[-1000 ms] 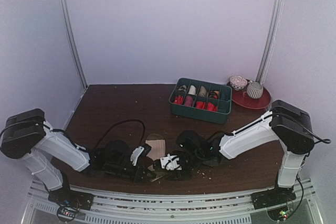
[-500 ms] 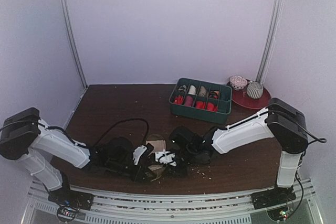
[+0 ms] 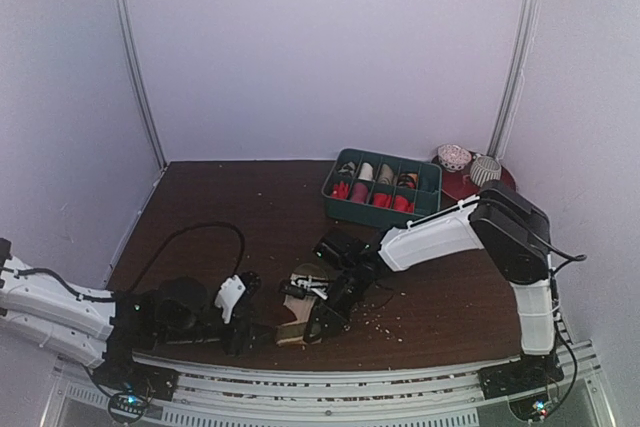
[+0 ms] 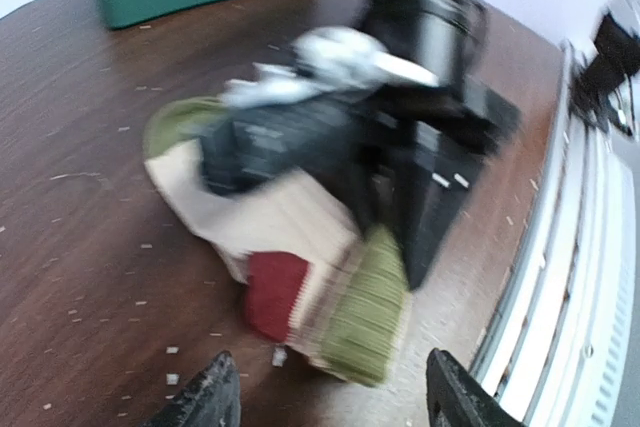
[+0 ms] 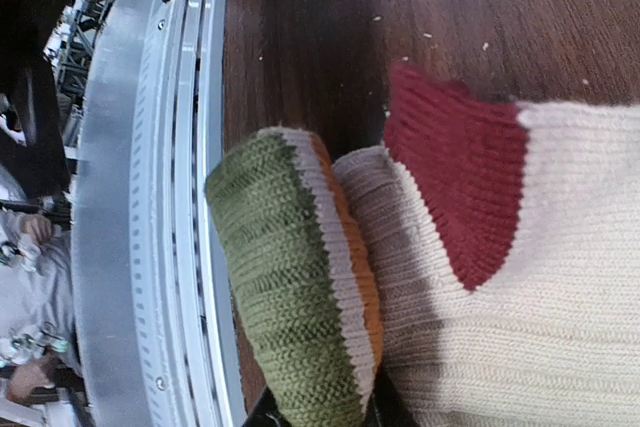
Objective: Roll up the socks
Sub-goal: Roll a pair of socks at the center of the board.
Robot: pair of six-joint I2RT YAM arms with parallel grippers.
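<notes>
My right hand [image 5: 322,413] pinches the beige sock [image 5: 560,277] at its green end, on the tabletop [image 5: 330,7]. My left hand [image 4: 330,399], just beside that sock, is spread and empty.

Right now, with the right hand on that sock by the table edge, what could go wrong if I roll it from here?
1. The sock lies close to the metal rail at the near edge. A pull that way could drag its green end off the table.
2. Only the right hand seems to pinch it. The left hand is open and apart, so the sock may slide rather than roll.
</notes>
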